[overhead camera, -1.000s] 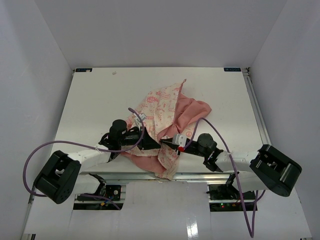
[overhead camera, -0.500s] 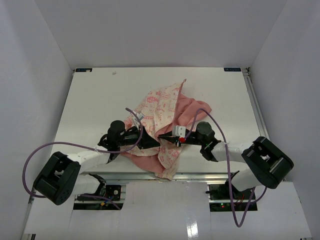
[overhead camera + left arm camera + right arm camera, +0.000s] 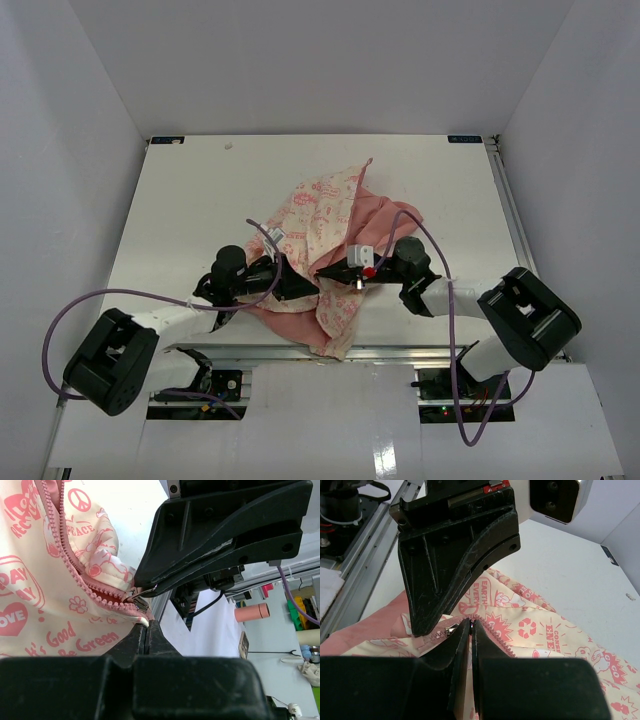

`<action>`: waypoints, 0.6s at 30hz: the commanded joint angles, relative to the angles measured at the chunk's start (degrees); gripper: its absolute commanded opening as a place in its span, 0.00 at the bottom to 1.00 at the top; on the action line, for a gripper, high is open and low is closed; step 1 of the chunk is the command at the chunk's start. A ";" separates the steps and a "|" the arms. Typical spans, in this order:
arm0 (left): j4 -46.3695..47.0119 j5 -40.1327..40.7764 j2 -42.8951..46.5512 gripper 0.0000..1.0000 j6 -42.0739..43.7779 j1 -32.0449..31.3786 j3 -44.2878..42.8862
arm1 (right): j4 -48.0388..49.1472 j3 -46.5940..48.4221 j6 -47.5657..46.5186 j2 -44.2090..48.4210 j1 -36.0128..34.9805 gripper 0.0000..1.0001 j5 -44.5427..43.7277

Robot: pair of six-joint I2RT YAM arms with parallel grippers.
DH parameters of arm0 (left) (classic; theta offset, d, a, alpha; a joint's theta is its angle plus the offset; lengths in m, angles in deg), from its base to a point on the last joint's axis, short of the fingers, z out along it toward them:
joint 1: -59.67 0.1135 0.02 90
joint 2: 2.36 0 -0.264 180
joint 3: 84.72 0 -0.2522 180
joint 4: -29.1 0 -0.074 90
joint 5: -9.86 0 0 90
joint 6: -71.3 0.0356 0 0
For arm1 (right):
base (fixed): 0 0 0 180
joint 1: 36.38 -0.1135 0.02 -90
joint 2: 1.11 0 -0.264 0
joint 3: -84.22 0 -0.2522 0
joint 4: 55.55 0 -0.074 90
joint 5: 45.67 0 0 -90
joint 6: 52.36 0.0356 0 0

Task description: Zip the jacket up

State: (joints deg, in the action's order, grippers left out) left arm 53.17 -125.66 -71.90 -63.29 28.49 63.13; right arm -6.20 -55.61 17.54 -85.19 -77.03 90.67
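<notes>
The jacket [image 3: 320,215] lies mid-table. My left fingers [image 3: 137,640], shut, pin the zipper [image 3: 72,562] at its foot. My right fingers [image 3: 457,660], also shut, seem to hold the slider [image 3: 451,629]. From there the zipper runs toward one o'clock.

The left arm [image 3: 165,318] and right arm [image 3: 455,296] have white links and bulky black joints. A purple cable [image 3: 60,325] trails back from each wrist. The fingers [image 3: 455,565] are matte black wedges with small screw holes [image 3: 513,545]. Just behind the right gripper [image 3: 322,272] sit a white block [image 3: 360,254] and a red knob [image 3: 369,271].
</notes>
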 commanded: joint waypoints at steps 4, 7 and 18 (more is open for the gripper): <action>-11.64 -4.51 5.45 0.45 3.01 -1.60 -1.69 | 7.42 -6.63 1.64 5.99 1.70 0.08 -9.31; -21.61 3.53 8.90 0.66 7.28 -1.60 -4.30 | 3.35 -7.21 1.67 8.23 0.15 0.08 -11.65; -21.15 6.85 6.03 0.68 5.65 -1.57 -8.16 | 3.51 -9.21 3.17 10.62 -8.16 0.08 -24.43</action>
State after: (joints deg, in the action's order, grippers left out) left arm 32.05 -119.75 -63.57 -57.29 26.92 56.47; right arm -4.91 -64.24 20.02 -75.17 -82.83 72.65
